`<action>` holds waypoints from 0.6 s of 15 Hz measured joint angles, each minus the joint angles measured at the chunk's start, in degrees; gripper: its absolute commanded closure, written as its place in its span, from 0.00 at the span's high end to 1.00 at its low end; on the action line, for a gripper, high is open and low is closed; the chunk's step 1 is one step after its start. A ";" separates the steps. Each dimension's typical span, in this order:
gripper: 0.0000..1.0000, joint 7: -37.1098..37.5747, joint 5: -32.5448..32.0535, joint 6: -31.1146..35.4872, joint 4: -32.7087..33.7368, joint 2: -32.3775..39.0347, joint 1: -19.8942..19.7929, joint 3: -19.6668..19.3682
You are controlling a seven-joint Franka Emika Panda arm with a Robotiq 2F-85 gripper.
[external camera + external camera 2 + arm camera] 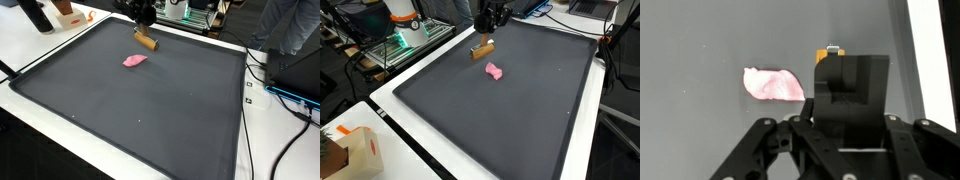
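My gripper (851, 62) hangs low over the far part of the dark mat (150, 110). In the wrist view its two black fingers (870, 90) are about half open. A small tan wooden roller hangs from my gripper in both exterior views (483, 48). In the wrist view only its orange end (828, 51) pokes out past the fingers. The fingers hold the roller by its handle. A pink crumpled piece (134, 60) lies on the mat near the roller, also in the wrist view (774, 84) and in an exterior view (495, 72).
The mat sits on a white table (60, 40) with a raised dark rim. A cardboard box (355, 150) stands off the mat's corner. Cables (285, 95) and equipment lie along the table's side, and a metal rack (400, 45) stands beyond the mat.
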 measured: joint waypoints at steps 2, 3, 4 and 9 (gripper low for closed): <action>0.24 -1.18 0.47 2.54 -0.03 1.61 -0.35 0.00; 0.24 -1.56 0.65 3.72 -0.04 2.29 -0.58 0.00; 0.24 -1.86 0.73 4.82 -0.04 2.90 -0.82 -0.01; 0.24 -2.48 0.93 10.26 -0.09 4.55 -2.41 -0.04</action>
